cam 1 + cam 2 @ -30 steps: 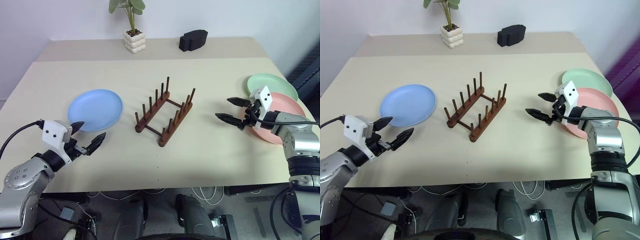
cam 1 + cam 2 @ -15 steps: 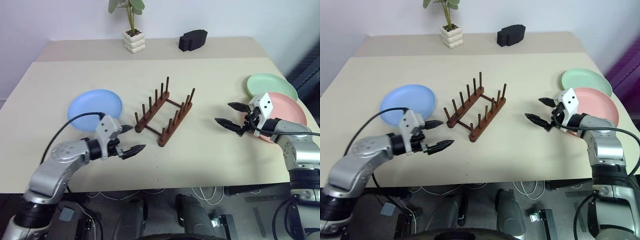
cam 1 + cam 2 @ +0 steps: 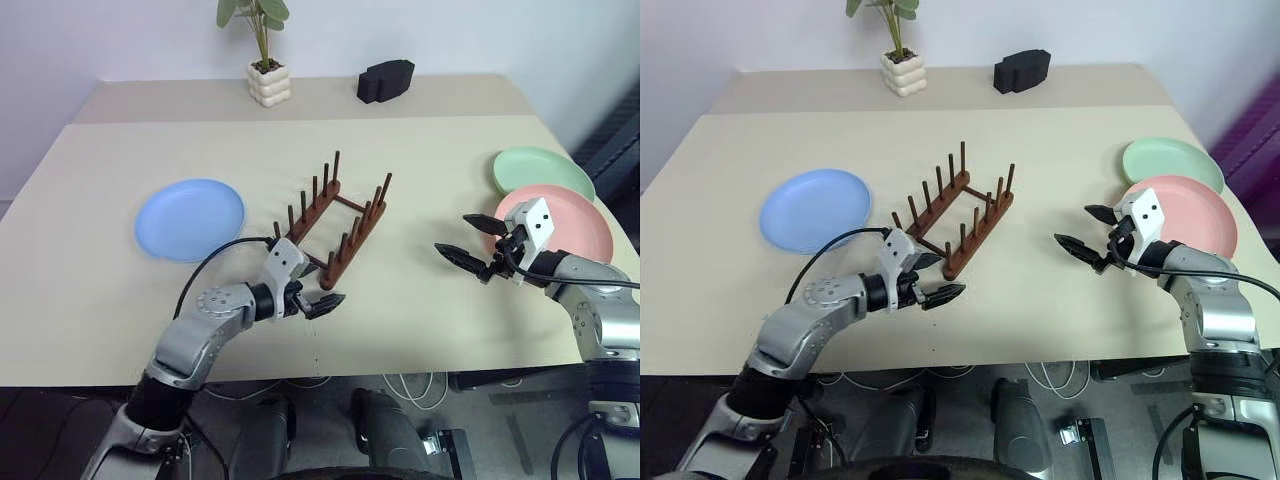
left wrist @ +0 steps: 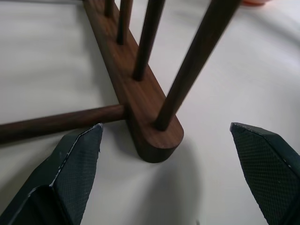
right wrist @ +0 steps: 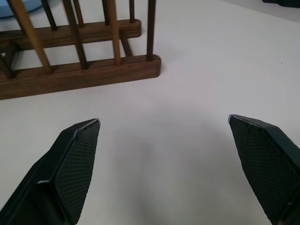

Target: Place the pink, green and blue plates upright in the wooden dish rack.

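Wooden dish rack (image 3: 331,226) now has the empty, spread-open left tool (image 3: 313,292) at its near end at frame centre, having swung in from the lower left; no plate racked.

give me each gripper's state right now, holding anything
Left gripper: jaws open, holding nothing, at the near end of the wooden dish rack.
Right gripper: jaws open, holding nothing, beside the pink plate.

You're looking at two silver-grey metal arms with rounded joints, each ending in a white block behind the fingers. A black cable loops along the left arm (image 3: 205,325). The fingers (image 4: 75,164) are black, tapered, with cross-hatched textured pads.
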Tool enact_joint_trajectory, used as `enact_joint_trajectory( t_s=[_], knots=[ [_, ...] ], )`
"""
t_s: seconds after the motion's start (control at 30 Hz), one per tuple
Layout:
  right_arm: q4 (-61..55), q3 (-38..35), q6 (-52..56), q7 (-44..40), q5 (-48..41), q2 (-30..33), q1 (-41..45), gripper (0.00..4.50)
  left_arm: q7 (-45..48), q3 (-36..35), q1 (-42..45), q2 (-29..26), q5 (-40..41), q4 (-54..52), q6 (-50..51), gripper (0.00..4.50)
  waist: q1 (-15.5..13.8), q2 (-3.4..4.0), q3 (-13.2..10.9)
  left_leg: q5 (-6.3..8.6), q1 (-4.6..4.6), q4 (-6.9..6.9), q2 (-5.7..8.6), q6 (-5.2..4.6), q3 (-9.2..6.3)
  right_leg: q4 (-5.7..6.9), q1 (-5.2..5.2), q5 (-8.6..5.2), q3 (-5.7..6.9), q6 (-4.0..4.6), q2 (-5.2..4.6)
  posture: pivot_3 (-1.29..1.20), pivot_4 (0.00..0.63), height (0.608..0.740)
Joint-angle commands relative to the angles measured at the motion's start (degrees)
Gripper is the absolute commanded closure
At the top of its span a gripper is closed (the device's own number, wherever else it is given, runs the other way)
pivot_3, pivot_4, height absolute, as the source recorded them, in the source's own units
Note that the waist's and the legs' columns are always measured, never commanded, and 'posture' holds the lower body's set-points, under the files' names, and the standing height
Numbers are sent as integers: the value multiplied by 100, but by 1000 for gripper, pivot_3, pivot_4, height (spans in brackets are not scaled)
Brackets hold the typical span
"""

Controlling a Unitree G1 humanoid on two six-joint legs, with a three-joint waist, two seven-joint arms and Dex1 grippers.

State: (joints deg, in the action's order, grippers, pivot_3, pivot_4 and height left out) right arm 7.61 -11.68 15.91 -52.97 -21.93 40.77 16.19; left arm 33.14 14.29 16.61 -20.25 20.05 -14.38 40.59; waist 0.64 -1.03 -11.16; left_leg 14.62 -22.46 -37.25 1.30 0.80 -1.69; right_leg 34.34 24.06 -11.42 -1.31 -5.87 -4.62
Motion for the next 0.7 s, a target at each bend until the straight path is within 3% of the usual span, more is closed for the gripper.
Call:
enact_joint_trajectory(
  t_s=[0.03,0.07,0.33,0.53,0.7],
  knots=[
    [-185,-184,-50,10,-109,50,37,26,-333,169,218,195,-350,274,9,0,-8,1,1,0,2,-1,1,0,0,0,-2,1,0,-1,0,0,150,734],
    [-195,-181,-48,19,-108,44,26,26,-315,218,211,197,-398,278,-24,0,-11,1,1,0,3,-2,1,0,-1,0,-5,1,0,-1,0,0,150,734],
    [-213,-203,-98,58,-127,14,-75,0,-293,128,93,202,-535,286,-212,3535,-18,9,5,0,5,-5,1,0,-4,-1,-11,-2,1,4,-1,0,150,734],
    [-132,-268,-181,33,-131,35,-119,0,-103,131,200,24,-790,485,-597,3701,-4,11,7,0,9,-7,2,0,-4,-2,-17,-3,1,5,-1,0,150,734],
    [-51,-260,-231,-15,-141,33,-114,0,692,162,392,-439,-939,773,-1496,3701,9,12,7,0,11,-5,1,0,-3,0,-16,-4,1,6,2,0,150,734]
  ],
)
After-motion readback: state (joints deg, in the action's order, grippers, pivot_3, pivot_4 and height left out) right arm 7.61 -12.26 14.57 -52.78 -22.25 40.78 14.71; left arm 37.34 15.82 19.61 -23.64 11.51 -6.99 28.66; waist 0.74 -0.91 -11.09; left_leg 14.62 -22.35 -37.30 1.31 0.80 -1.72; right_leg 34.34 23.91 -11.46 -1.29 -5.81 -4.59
